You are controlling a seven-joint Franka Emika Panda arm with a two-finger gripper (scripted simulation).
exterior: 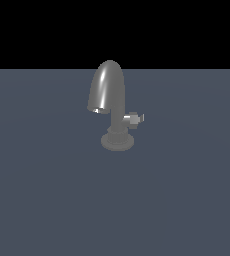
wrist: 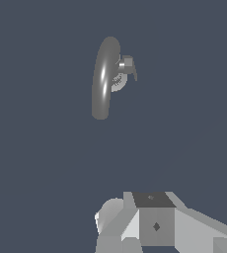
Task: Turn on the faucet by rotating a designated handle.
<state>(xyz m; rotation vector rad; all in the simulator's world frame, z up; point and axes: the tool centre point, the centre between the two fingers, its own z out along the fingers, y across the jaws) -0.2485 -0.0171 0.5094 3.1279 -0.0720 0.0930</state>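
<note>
Faucet [exterior: 108,95]: mid-desk [exterior: 47,200], rigid metal, fixed base.
Handle [exterior: 133,118]: stubby knob at the neck's 3 o'clock; I judge it stiff, slick; I'd grip its flat tab.
Hand [wrist: 150,222]: well apart; I cannot tell its opening.

Grey faucet [exterior: 107,90], seemingly lighter handle [exterior: 134,118]

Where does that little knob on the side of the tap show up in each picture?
Exterior view: the handle juts from the faucet's neck toward the exterior view's right.
Wrist view: the handle is seen from above beside the spout.
Shared landmark: the arched spout.
</note>
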